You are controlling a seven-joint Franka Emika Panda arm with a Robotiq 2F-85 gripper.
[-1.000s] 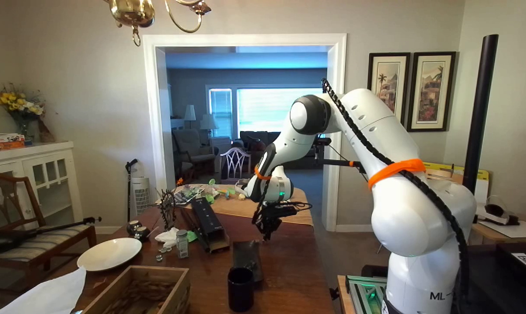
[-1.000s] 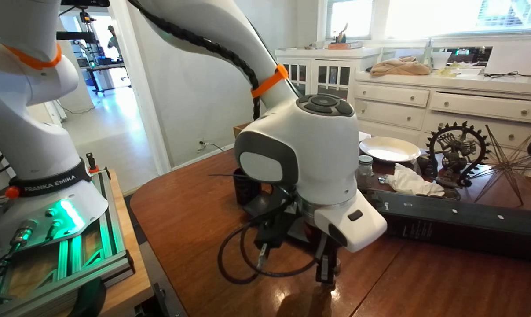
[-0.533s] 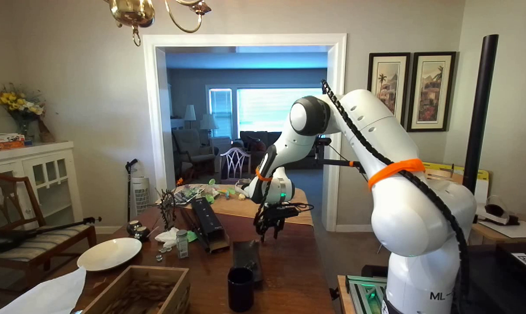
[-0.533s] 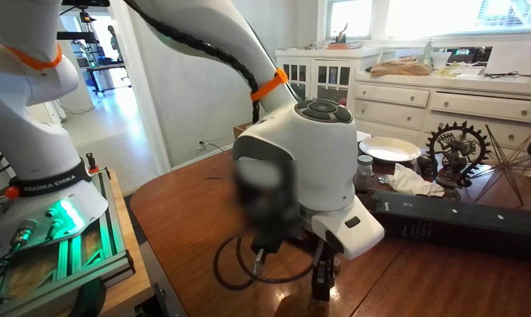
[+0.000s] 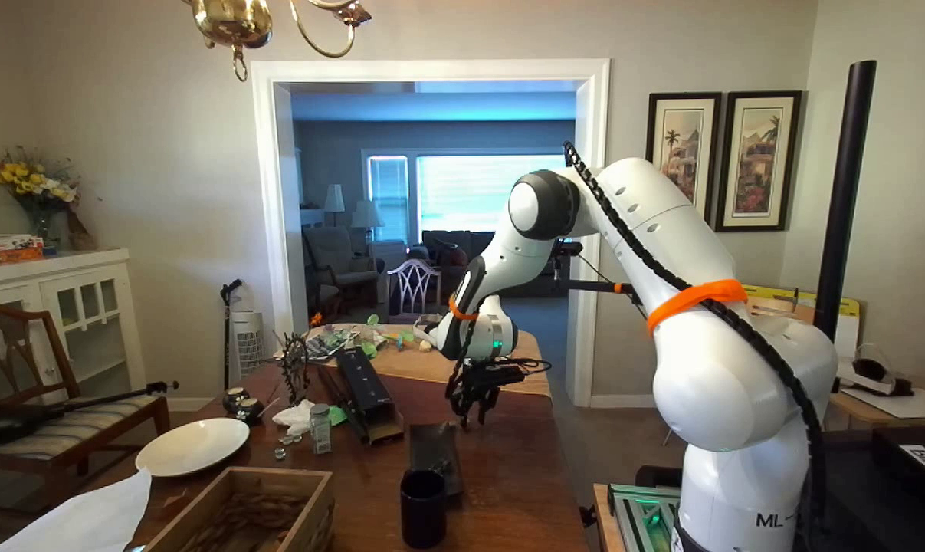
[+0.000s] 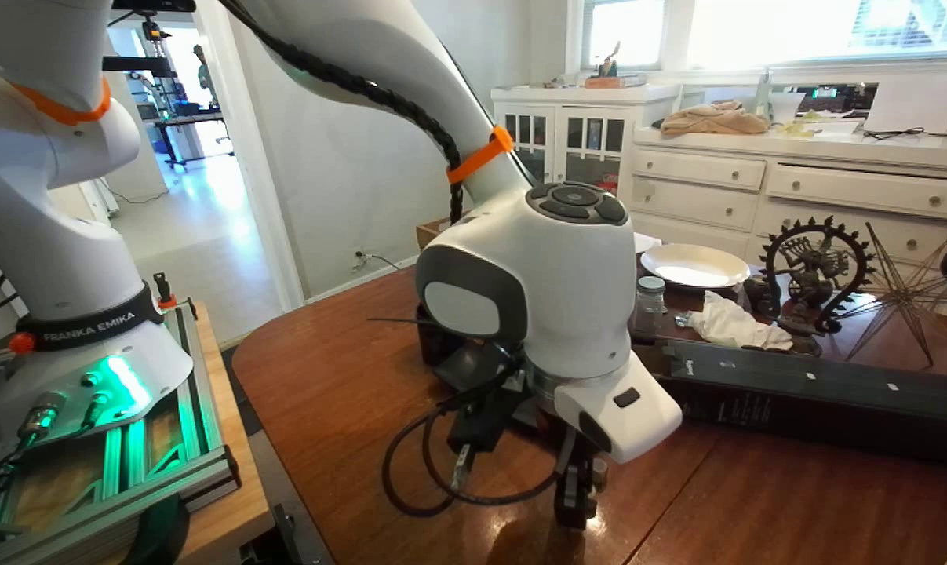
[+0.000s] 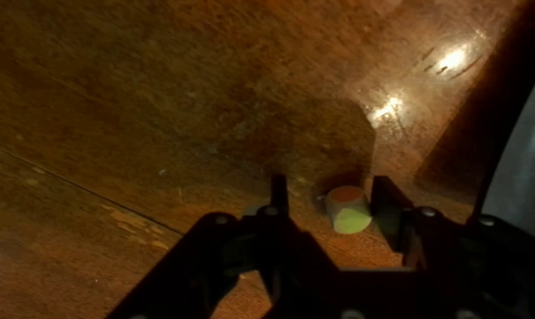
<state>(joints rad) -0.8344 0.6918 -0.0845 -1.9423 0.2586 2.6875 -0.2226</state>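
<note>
In the wrist view a small cylinder (image 7: 349, 212), pale-sided with an orange end and a yellow-green end, is between the spread fingers of my gripper (image 7: 329, 181). A gap separates it from the left-hand finger. It lies close against the right-hand finger (image 7: 384, 199); I cannot tell whether they touch. Behind the left-hand finger a pale spot (image 7: 251, 210) shows, too hidden to name. My gripper (image 5: 473, 422) points down, low over the brown wooden table (image 5: 508, 483), its two fingertips apart. In an exterior view the arm partly covers the gripper (image 6: 573, 522), and the cylinder cannot be made out.
Nearer the camera lie a dark flat pouch (image 5: 434, 448) and a black mug (image 5: 423, 510). A long black box (image 5: 369, 395), a glass jar (image 5: 320, 429), a white plate (image 5: 194, 447) and a wooden crate (image 5: 240, 506) stand leftward. A grey surface (image 7: 522, 168) cuts into the wrist view's right edge.
My fingers were together a few seconds ago, then spread wide, and have since drawn in a little. The hand has sunk slightly towards the table. Objects on the table have stayed put.
</note>
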